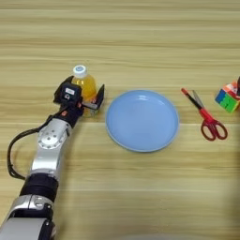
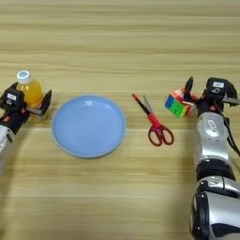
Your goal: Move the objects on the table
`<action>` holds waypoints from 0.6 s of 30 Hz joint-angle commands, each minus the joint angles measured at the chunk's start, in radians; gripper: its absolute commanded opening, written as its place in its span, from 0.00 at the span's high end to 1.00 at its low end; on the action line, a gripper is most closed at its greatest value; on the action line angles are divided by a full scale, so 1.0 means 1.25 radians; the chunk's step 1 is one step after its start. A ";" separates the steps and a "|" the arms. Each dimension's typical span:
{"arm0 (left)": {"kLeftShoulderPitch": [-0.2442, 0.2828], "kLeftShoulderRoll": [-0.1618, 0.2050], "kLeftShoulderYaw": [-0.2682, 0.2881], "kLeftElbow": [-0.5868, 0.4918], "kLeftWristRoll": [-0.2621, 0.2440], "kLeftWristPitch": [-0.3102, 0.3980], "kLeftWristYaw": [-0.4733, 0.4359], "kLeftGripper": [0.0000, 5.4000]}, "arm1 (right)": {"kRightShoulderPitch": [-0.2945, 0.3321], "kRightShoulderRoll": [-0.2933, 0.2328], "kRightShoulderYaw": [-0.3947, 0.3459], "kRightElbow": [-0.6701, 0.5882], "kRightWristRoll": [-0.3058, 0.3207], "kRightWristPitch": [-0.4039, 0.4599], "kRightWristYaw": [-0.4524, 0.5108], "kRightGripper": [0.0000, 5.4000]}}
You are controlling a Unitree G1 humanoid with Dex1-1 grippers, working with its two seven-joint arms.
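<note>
Left tool (image 1: 89, 96): fingers spreading around the juice bottle (image 1: 84, 83), left of the plate (image 1: 142, 120).
Right tool (image 2: 201, 93): fingers spreading beside the puzzle cube (image 2: 178, 104).
Scissors (image 2: 153, 123): lying on the counter (image 2: 120, 47) between plate and cube.

Both arms wear rounded silver shells joined by black rings. A black cable loops beside the left arm (image 1: 44, 154); another trails by the right arm (image 2: 211, 154). Each black wrist block carries what looks like a white label.

Even, soft overhead light; faint shadows, slight blur.
</note>
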 commanded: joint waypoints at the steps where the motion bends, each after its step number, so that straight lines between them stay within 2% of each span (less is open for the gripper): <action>1: -0.011 0.010 0.000 0.011 0.009 0.008 0.002 0.04 | -0.017 0.005 0.003 -0.008 0.003 -0.004 -0.007 0.00; 18: 0.000 0.003 0.001 -0.021 -0.021 -0.034 -0.058 0.35 | -0.017 0.007 0.007 -0.008 0.003 -0.003 -0.009 0.00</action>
